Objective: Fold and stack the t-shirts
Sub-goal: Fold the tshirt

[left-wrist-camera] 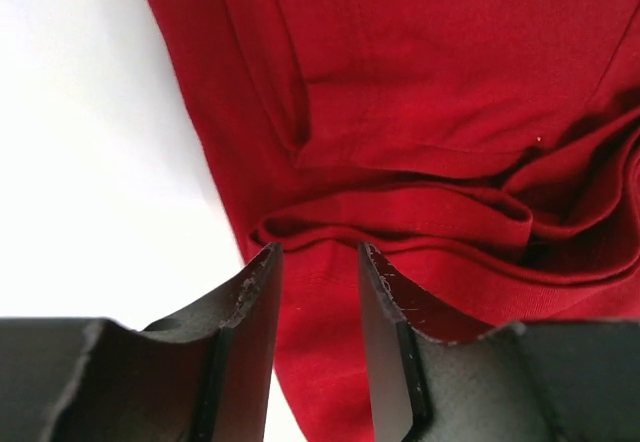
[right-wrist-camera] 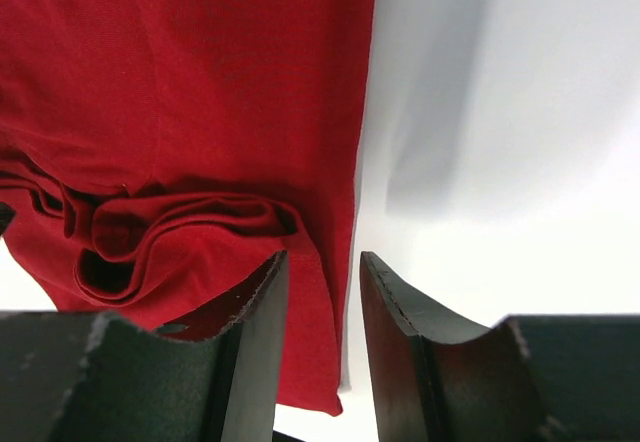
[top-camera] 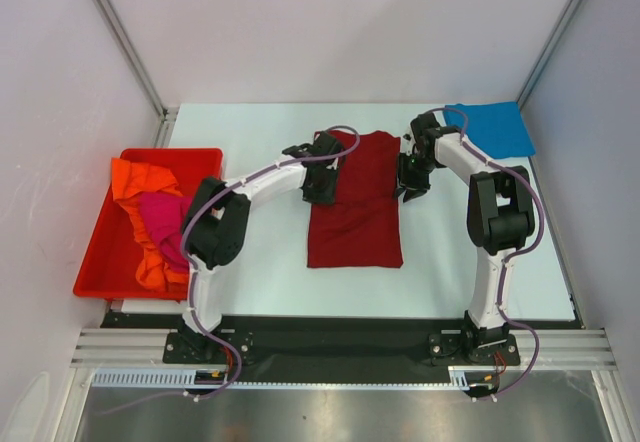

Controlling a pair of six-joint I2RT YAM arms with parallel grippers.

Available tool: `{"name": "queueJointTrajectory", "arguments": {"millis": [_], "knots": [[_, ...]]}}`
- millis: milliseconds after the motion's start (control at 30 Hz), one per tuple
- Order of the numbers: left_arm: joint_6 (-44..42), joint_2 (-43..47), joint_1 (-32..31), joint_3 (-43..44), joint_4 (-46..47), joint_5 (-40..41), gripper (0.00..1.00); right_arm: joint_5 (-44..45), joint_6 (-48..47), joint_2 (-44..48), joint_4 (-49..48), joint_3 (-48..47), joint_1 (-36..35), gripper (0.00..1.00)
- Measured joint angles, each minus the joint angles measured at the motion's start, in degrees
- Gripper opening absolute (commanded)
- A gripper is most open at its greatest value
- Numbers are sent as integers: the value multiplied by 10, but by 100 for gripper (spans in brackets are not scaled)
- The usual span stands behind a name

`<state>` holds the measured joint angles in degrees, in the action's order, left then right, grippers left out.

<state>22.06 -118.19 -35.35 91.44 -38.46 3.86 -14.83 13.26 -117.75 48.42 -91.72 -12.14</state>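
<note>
Dark red t-shirt [top-camera: 355,202] lies flat mid-counter [top-camera: 250,282], folded into a long strip. Its long axis runs top to bottom in the top view, with the upper end leaning slightly right. Can't tell collar end from hem end.

My left gripper [top-camera: 322,190] is over the strip's left edge, in its upper half. My right gripper [top-camera: 410,187] is at the right edge, at about the same height. Both are part-spread, with a narrow gap between the fingers [left-wrist-camera: 255,292] and no cloth visibly pinched.

Top view only: blue t-shirt [top-camera: 490,127] folded at the counter's upper right. Orange t-shirt [top-camera: 140,177] and magenta-pink t-shirt [top-camera: 165,217] are heaped in the red bin [top-camera: 100,262] at the left.

Wrist views only:
- **Left wrist:** bunched folds and a stitched hem across centre and right. The cloth edge runs from upper left down to my finger gap, with bare counter to its left.
- **Right wrist:** a rumpled fold at lower left. A straight cloth edge runs down frame centre into the gap, with shadowed counter to its right.

Those wrinkles show only as a faint crease between my grippers in the top view.
</note>
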Motion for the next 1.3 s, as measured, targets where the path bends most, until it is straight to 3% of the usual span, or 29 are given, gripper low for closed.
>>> {"name": "queueJointTrajectory", "arguments": {"millis": [500,767,933,1300], "knots": [[30,-37,-10,29,-50,64,37,-1,0,0,-1,0,3,38],[34,-42,-10,33,-41,51,22,-10,0,-1,-1,0,3,38],[30,-42,-10,33,-35,45,0,-14,0,-9,0,-8,3,44],[14,-28,-10,29,-20,16,0,-41,0,-20,-2,-19,3,44]]}}
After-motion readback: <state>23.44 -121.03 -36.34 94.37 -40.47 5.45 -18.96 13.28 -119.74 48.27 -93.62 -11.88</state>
